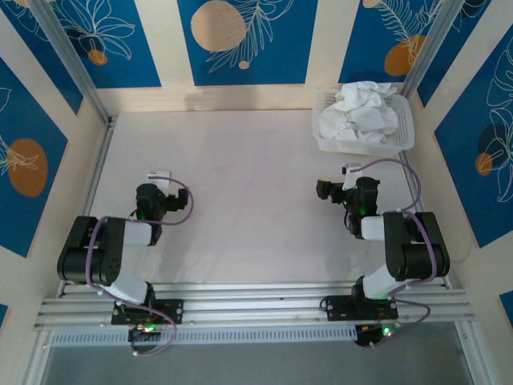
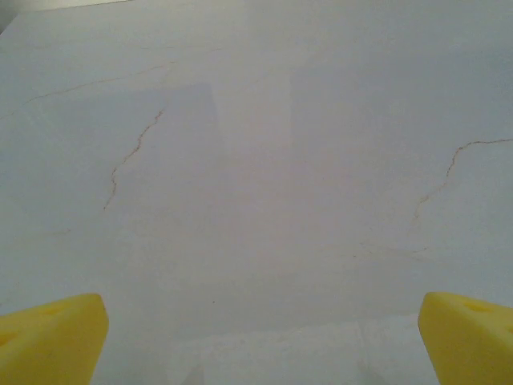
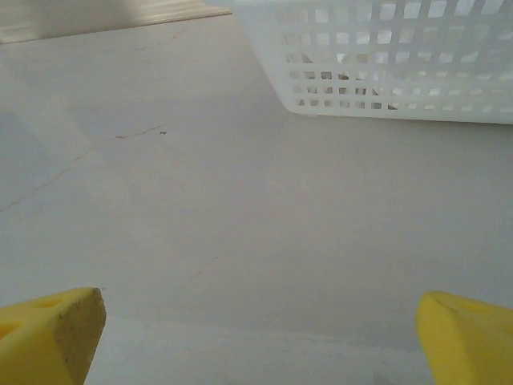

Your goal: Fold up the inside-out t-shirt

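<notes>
While left claw (image 2: 260,341) and right claw (image 3: 258,337) gape, the t-shirt (image 1: 365,108) seemingly fills the basket (image 1: 365,147).

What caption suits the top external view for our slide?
Crumpled white t-shirt heaped in the mesh basket, far right corner of the table.

text: none legible | labels: none (walls bear only drawn patterns)

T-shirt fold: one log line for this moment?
t-shirt crumpled in mesh basket; left hand open, empty; right hand open, empty; folding not started
</notes>
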You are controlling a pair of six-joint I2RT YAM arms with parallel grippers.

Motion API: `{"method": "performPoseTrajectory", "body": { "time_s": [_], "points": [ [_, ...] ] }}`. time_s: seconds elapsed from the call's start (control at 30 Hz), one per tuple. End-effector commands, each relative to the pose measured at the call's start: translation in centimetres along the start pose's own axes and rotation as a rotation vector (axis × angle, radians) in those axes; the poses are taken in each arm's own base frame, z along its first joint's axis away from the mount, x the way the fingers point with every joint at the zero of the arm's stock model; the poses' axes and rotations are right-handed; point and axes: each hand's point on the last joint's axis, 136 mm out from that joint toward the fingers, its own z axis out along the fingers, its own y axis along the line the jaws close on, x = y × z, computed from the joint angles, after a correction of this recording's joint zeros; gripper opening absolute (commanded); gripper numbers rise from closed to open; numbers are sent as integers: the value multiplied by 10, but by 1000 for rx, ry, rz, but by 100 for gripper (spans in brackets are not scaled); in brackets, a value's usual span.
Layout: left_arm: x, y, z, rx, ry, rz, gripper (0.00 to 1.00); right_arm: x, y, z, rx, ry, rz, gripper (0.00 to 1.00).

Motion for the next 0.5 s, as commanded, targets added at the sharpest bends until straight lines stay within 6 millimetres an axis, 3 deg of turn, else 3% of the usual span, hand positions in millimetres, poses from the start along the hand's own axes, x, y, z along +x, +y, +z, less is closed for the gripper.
{"method": "performPoseTrajectory", "body": {
  "time_s": [0.0, 0.47],
  "points": [
    [-17, -2, 1, 14, -49, 10, 99, -11, 3, 1, -2, -28, -36, 99],
    [-16, -2, 1, 15, -47, 9, 99, -12, 1, 0, -21, -31, -17, 99]
  ]
}}
